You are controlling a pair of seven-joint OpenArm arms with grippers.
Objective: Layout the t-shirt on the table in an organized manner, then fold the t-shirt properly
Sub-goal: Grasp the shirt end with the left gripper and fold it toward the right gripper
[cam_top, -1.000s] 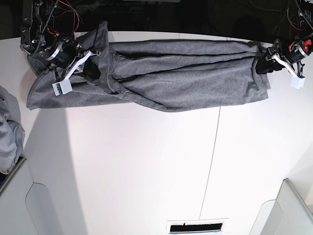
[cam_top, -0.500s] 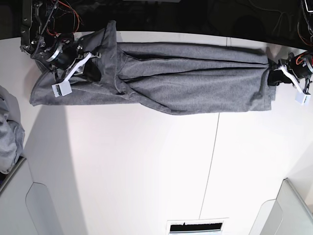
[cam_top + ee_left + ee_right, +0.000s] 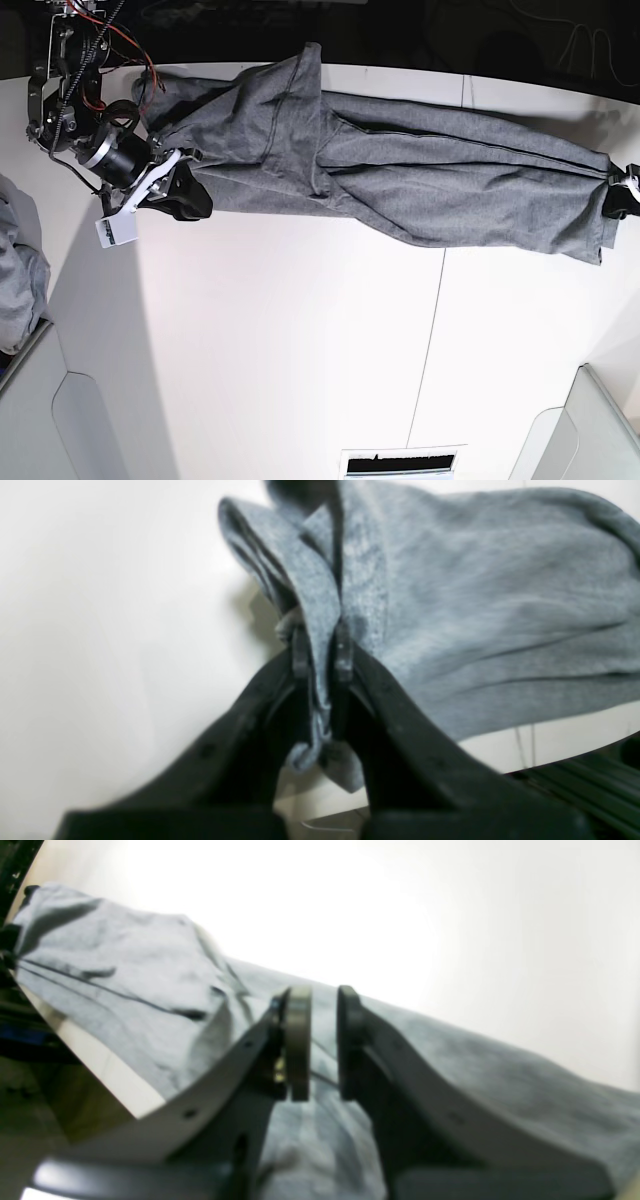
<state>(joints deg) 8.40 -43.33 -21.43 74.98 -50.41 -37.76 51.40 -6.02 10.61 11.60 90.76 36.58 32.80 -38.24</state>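
The grey t-shirt [image 3: 400,180] lies stretched in a long creased band across the far side of the white table [image 3: 300,350]. My left gripper [image 3: 620,197], at the right edge of the base view, grips the shirt's right end. The left wrist view shows its black jaws [image 3: 320,650] shut on a folded edge of the t-shirt [image 3: 500,605]. My right gripper [image 3: 185,200] sits at the shirt's left end, just off its near edge. Seen from the right wrist, that gripper [image 3: 322,1040] is open by a narrow gap with nothing in it, above the t-shirt [image 3: 125,970].
A heap of grey cloth [image 3: 15,290] lies at the left edge. White bins stand at the near left [image 3: 90,430] and near right [image 3: 590,430]. A thin dark seam [image 3: 430,340] crosses the table. Beyond the far table edge it is dark.
The left gripper has closed on the shirt's end and pulled the shirt to the right. The right gripper has let go of the shirt, opened a little and stayed behind at the left end.
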